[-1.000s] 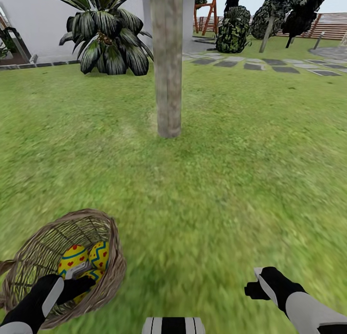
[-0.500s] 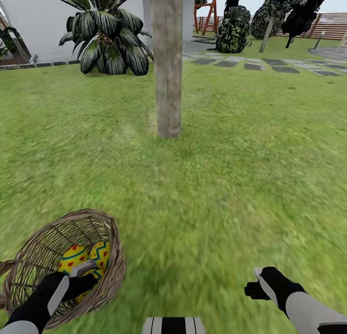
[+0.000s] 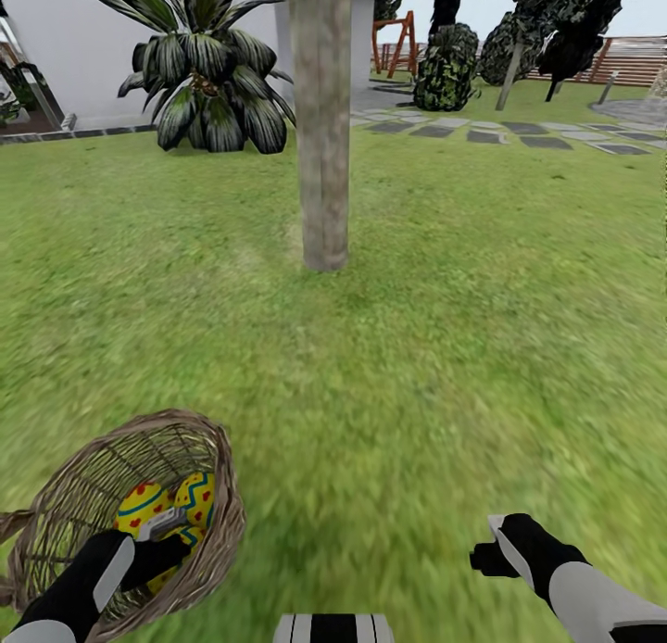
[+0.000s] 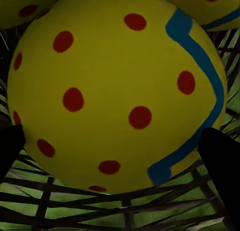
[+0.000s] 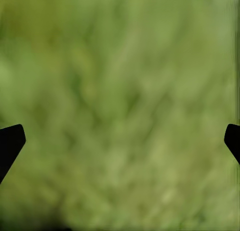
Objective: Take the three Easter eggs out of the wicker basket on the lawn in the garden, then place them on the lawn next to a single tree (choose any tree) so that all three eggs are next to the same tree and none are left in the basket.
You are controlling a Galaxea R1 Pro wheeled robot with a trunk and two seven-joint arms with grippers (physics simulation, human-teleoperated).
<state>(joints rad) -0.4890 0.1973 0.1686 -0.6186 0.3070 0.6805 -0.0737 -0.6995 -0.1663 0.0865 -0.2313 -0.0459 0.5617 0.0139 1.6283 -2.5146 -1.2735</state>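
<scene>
Since a second ago the whole head view has slipped downward a little, so the camera has moved, while the left pincer (image 3: 159, 538) has been pushing slightly deeper into the wicker basket (image 3: 218, 495) toward the Easter eggs (image 3: 176, 504). That pincer is reaching into the basket's open mouth with its fingers spread apart, one on each side of the nearest egg (image 4: 115, 91); in the left wrist view the dark fingertips (image 4: 220, 161) are sitting at the egg's two flanks, and whether they are actually touching the shell cannot be told. The nearest egg is lying directly between and ahead of the fingers, yellow with red dots and a blue zigzag band, and parts of two more eggs are peeking in just beyond it; dark wicker weave and green grass are showing underneath. No writing, brand or label is readable on the eggs, the basket or the arms. The right pincer (image 3: 496, 543) is hanging over bare lawn (image 3: 445, 365), well apart from the basket, with its jaws standing wide apart and nothing between them; the right wrist view is showing blurred grass between its two black fingertips (image 5: 10, 141). Well ahead of both pincers, the grey-brown trunk of the tree (image 3: 320, 124) is rising from the grass. Beyond it, a palm-like plant (image 3: 208, 69) is standing before a white house wall (image 3: 74, 41), and stepping stones (image 3: 519, 135) are running toward a wooden fence (image 3: 639, 59).
</scene>
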